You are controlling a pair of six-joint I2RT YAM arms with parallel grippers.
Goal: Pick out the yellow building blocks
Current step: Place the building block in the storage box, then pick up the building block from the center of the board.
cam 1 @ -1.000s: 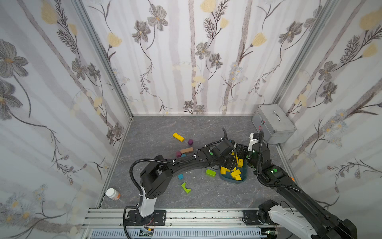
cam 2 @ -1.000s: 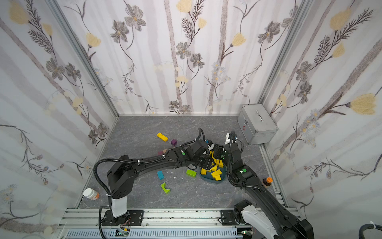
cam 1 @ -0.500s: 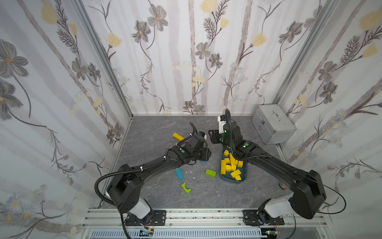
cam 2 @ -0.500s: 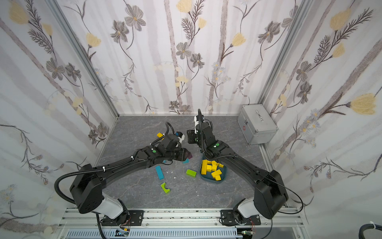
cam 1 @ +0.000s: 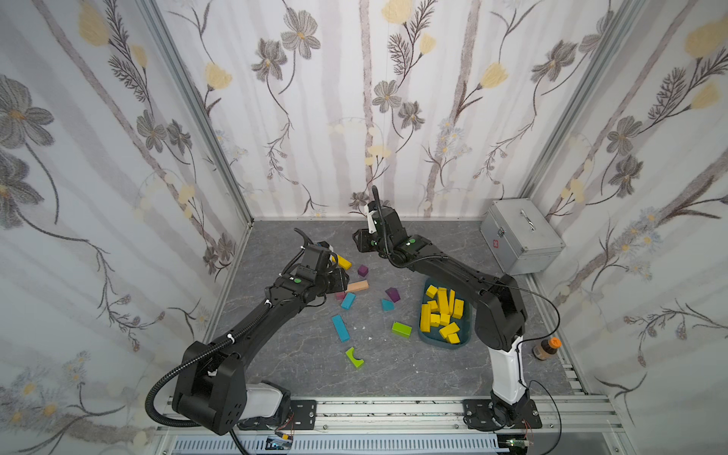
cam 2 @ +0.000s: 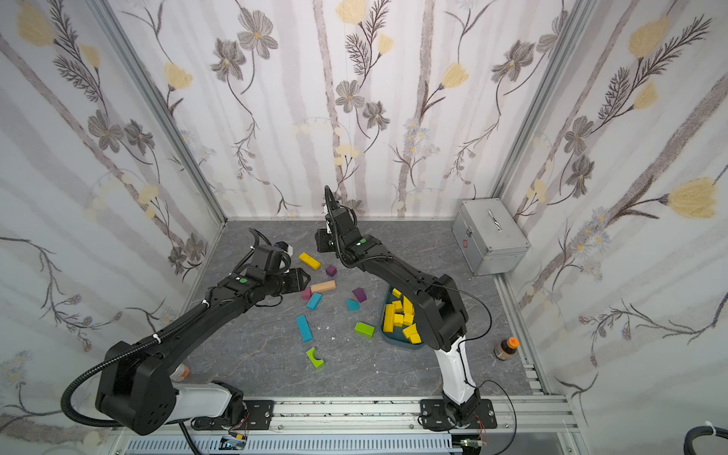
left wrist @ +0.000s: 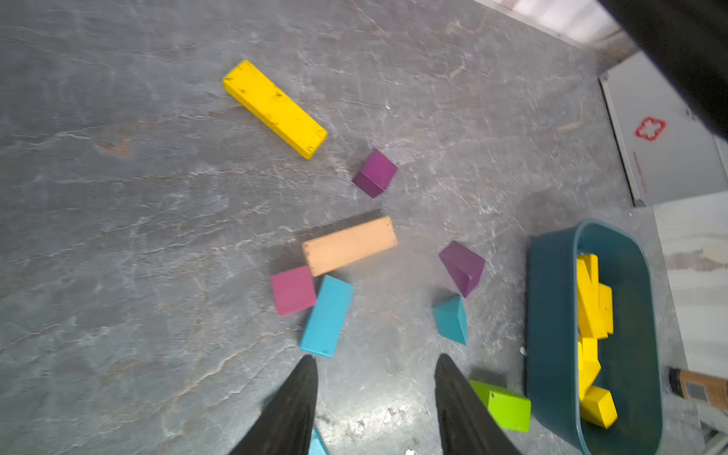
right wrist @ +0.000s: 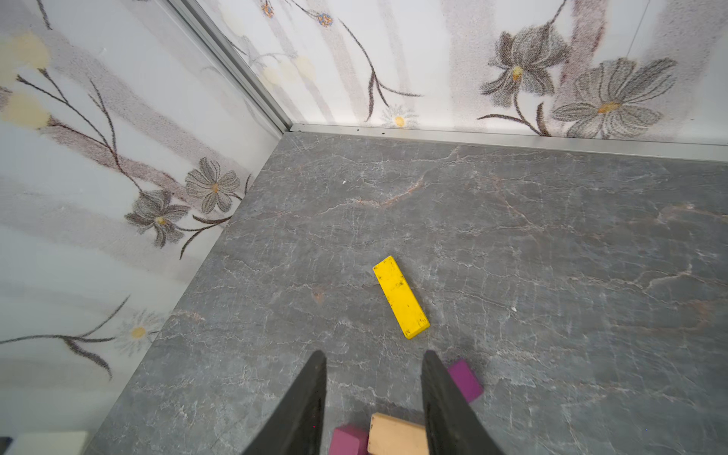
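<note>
Your left gripper [left wrist: 376, 357] and right gripper [right wrist: 374, 353] gape empty; pinch the yellow bar [right wrist: 401, 297], likely light and rigid, across its width.

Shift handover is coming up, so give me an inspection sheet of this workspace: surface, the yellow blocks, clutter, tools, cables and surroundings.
Surface: grey marbled tabletop, with a few white crumbs.
Job's things: one yellow bar lies loose on the tabletop; the other yellow building blocks are piled in the teal bin.
Clutter: peach bar, purple cube, blue bar, lime green block and green arch, scattered outside the bin.
Tools: left tool open, empty, above the mixed blocks; right tool open, empty, pointing toward the loose yellow bar.
Cables: black hose loops beside the left arm; nothing seen snagged.
Surroundings: floral walls, metal case in a far corner, brown bottle beside the right arm.
</note>
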